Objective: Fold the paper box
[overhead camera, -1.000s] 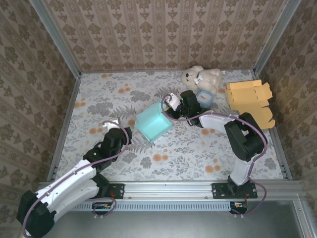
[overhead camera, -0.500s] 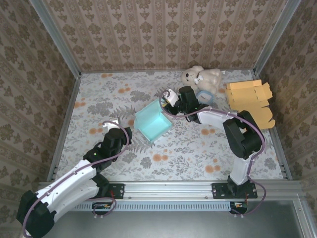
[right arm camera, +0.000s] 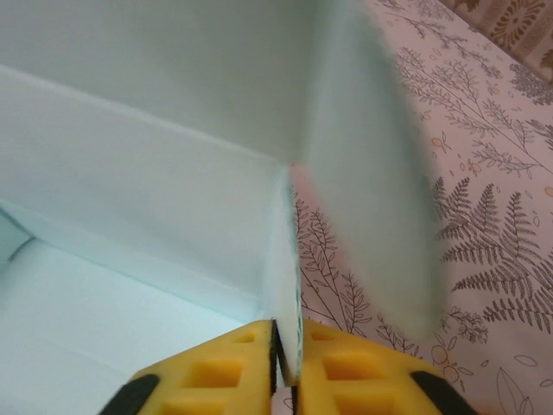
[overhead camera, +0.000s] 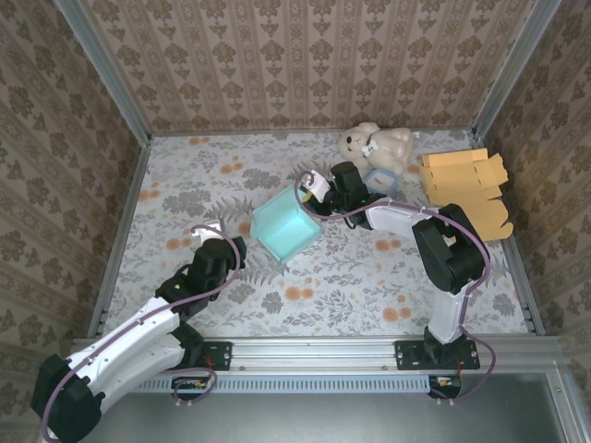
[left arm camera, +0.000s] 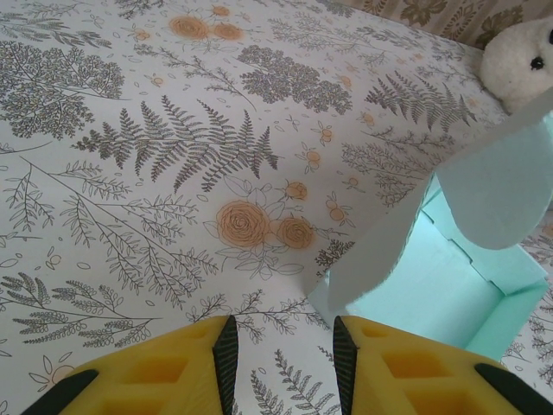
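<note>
1. Just off the centre of the table [overhead camera: 185, 180], toward 9 o'clock, sits the paper box [overhead camera: 284, 231]. It is open-topped, its teal walls are up, and a rounded flap [left arm camera: 497, 186] is not yet tucked.
2. At the box's 1 o'clock corner the right gripper [right arm camera: 285, 367] is just pinching shut. A second ago its pads stood apart. Now they close around a thin upright edge of teal paper with a small gap still between them. Whether that edge is wall or flap, I cannot tell.
3. While closing, that arm crept in from 1 o'clock, and the box has stayed in place.
4. The left gripper [left arm camera: 281, 346] hasn't stirred. It waits at the box's 8 o'clock, near but not touching, fingers partly apart with nothing between them.
5. To my eye the closing grip means folding can go on, since the right arm will soon have paper to bend or steady. The hold will be on thin paper, so a hard pull could crumple it or drag the whole box.
</note>
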### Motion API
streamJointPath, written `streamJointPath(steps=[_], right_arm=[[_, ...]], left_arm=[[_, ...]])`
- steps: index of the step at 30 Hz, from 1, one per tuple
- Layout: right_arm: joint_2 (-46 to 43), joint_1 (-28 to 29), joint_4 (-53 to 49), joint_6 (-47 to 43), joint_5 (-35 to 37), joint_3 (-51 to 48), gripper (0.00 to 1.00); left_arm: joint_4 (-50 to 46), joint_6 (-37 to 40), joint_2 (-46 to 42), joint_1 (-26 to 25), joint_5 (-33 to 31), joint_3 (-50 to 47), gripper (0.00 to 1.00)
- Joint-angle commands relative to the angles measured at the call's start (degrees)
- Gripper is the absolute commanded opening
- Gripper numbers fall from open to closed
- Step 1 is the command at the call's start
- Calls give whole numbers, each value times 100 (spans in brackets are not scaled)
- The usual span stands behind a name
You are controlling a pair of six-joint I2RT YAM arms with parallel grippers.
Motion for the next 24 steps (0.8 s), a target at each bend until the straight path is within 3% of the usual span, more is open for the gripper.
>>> streamJointPath(steps=[1, 5, 12, 24], right_arm=[[50, 79, -52, -94, -185, 139, 9], [41, 148, 27, -81, -49, 46, 0], [-237, 408, 485, 146, 683, -497, 0], [-719, 701, 1337, 903, 1952, -1529, 0]], left_arm=[[123, 91, 17, -35, 17, -64, 37], [114, 70, 13, -35, 4, -68, 37], [-18, -144, -40, 56, -186, -103, 35], [-18, -1040, -482, 1676, 1252, -327, 31]])
